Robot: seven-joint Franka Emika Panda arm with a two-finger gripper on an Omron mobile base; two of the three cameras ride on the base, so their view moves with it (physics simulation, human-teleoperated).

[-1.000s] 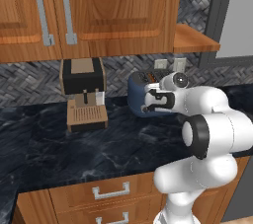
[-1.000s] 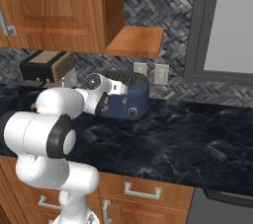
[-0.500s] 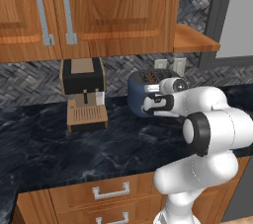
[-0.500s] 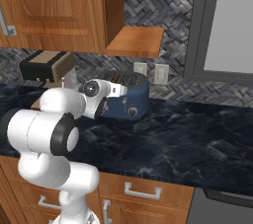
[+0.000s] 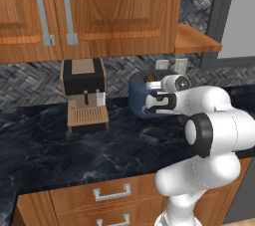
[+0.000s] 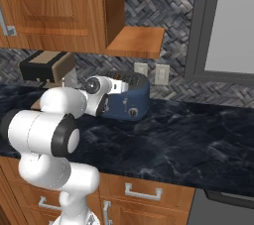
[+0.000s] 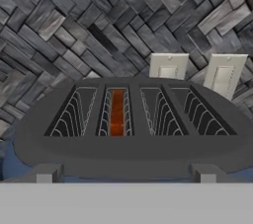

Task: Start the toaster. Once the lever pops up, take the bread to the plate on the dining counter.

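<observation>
Centre of the left base view, the gripper [image 5: 151,104] sits jaws wide and empty against the toaster [image 5: 139,95], while the bread [image 7: 117,113] glows in the second slot, so probably lining up the lever.

The toaster [image 5: 142,101] stands on the tabletop [image 5: 74,150] against the back wall, with the coffee machine [image 5: 84,94] to its left and two wall outlets [image 7: 168,66] just behind it. Cabinets [image 5: 99,11] hang above the coffee machine, with an open shelf [image 6: 136,40] over the toaster, and drawers [image 5: 112,195] sit below the tabletop edge.
</observation>
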